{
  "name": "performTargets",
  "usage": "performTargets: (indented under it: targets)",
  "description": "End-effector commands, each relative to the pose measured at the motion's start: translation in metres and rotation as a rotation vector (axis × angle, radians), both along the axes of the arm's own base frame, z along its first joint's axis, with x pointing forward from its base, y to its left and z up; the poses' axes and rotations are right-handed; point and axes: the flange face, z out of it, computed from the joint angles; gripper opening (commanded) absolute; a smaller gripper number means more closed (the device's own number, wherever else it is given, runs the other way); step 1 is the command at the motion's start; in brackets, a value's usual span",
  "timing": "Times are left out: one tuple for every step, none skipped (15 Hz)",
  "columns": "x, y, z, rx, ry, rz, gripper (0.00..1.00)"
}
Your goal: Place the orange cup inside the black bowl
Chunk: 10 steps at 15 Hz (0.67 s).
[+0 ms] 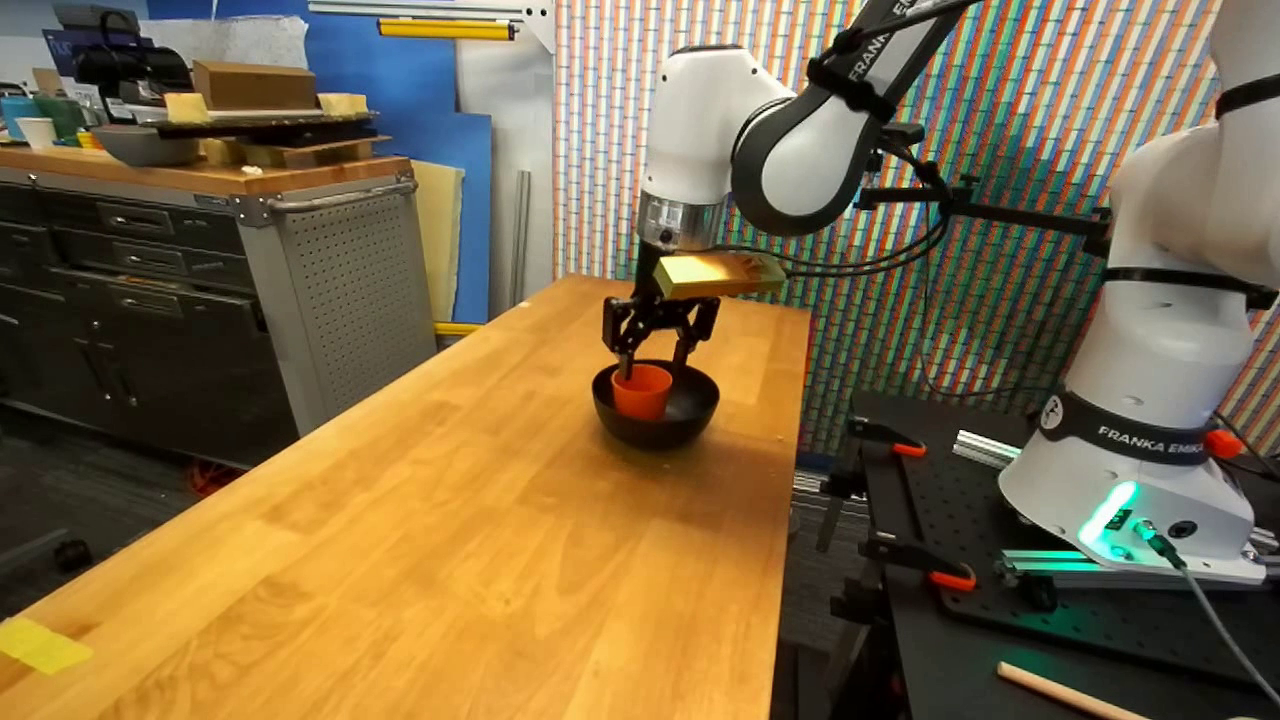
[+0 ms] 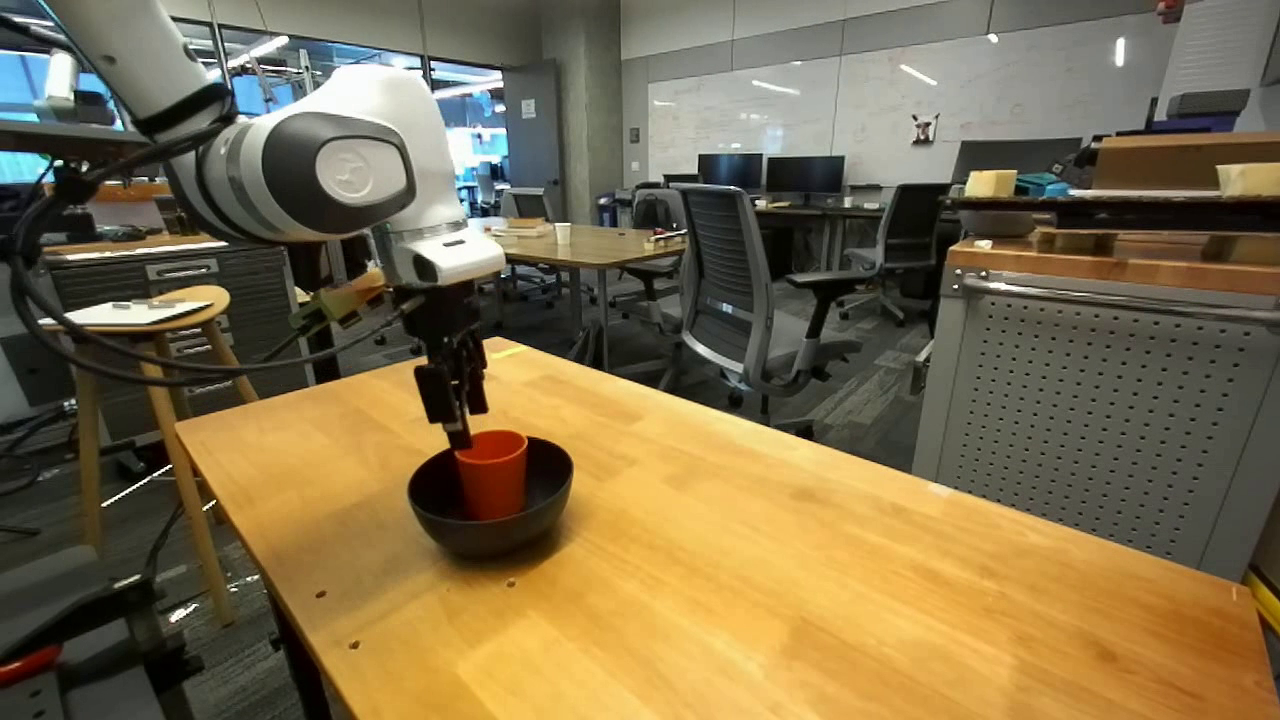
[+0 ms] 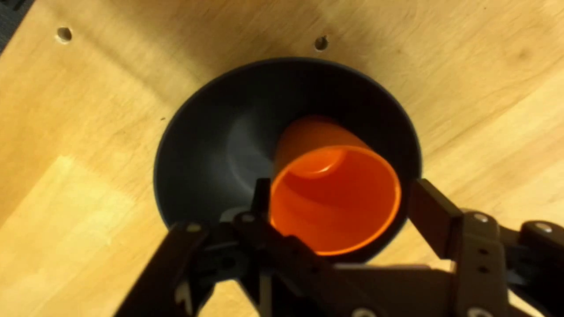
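Note:
The orange cup point(image 1: 643, 396) stands about upright inside the black bowl point(image 1: 657, 434) in both exterior views, with its rim above the bowl's edge. The cup point(image 2: 495, 482) and the bowl point(image 2: 492, 537) also show on the table in an exterior view. My gripper point(image 1: 653, 364) points down over the bowl with its fingers apart. In the wrist view, the gripper point(image 3: 343, 196) has one finger close against or touching the left side of the cup point(image 3: 317, 132). The other finger is apart from the cup, near the right rim of the bowl point(image 3: 198, 145). Part of the cup's near rim is hidden behind the gripper.
The wooden table point(image 1: 480, 520) carries the bowl near one long edge. A yellow tape piece point(image 1: 45, 645) lies on its corner. The robot's base point(image 1: 1130, 480) stands on a black mount beside the table. A grey tool cabinet point(image 2: 1090, 400) and an office chair point(image 2: 740, 290) stand beyond the table.

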Motion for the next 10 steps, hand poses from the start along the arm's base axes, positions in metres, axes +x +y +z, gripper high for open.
performTargets:
  targets:
    - [-0.016, 0.039, 0.061, -0.024, -0.054, 0.139, 1.0]
    - [-0.02, 0.055, 0.076, -0.036, -0.04, 0.199, 1.0]
    - [-0.024, 0.074, 0.09, -0.03, -0.015, 0.261, 1.0]
    - [-0.029, 0.096, 0.104, -0.025, 0.017, 0.315, 1.0]
    - [-0.034, 0.117, 0.117, -0.009, 0.051, 0.369, 1.0]
    - [-0.038, 0.138, 0.129, 0.01, 0.08, 0.419, 1.0]
    - [-0.042, 0.156, 0.14, 0.026, 0.108, 0.469, 1.0]
    - [-0.045, 0.174, 0.152, 0.045, 0.133, 0.521, 1.0]
    - [-0.047, 0.188, 0.162, 0.059, 0.152, 0.573, 1.0]
    - [-0.049, 0.171, 0.141, 0.023, 0.117, 0.485, 1.0]
